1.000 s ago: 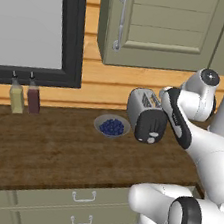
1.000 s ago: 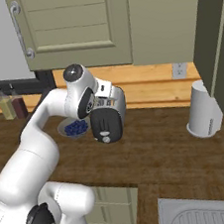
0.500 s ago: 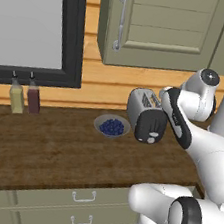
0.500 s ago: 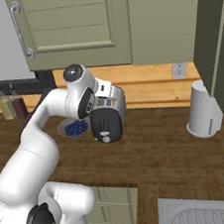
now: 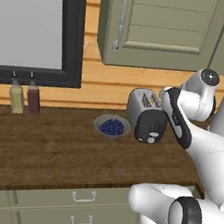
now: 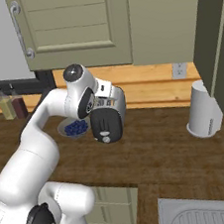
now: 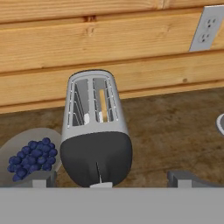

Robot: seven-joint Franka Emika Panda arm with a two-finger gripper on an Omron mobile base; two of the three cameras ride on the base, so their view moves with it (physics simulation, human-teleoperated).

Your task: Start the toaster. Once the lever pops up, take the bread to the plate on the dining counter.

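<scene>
The toaster point(image 7: 94, 131) stands on the wood worktop against the plank wall, its black end face toward me; it is also seen as the toaster point(image 5: 146, 116) and the toaster point(image 6: 107, 119). The bread point(image 7: 103, 105) sits sunk in its right slot, only a tan edge showing. The lever point(image 7: 101, 185) is a pale tab low on the black face. My gripper point(image 7: 114, 179) hovers just before that face, open wide, fingertips point(image 7: 41, 179) apart on either side and holding nothing. The plate and the dining counter are out of view.
A bowl of blueberries point(image 5: 112, 126) sits just left of the toaster. Two bottles point(image 5: 25, 98) stand far left under the window. A white canister point(image 6: 202, 109) stands right of the toaster, and a sink point(image 6: 207, 216) lies at the near right. Wall cabinets point(image 5: 161, 30) hang overhead.
</scene>
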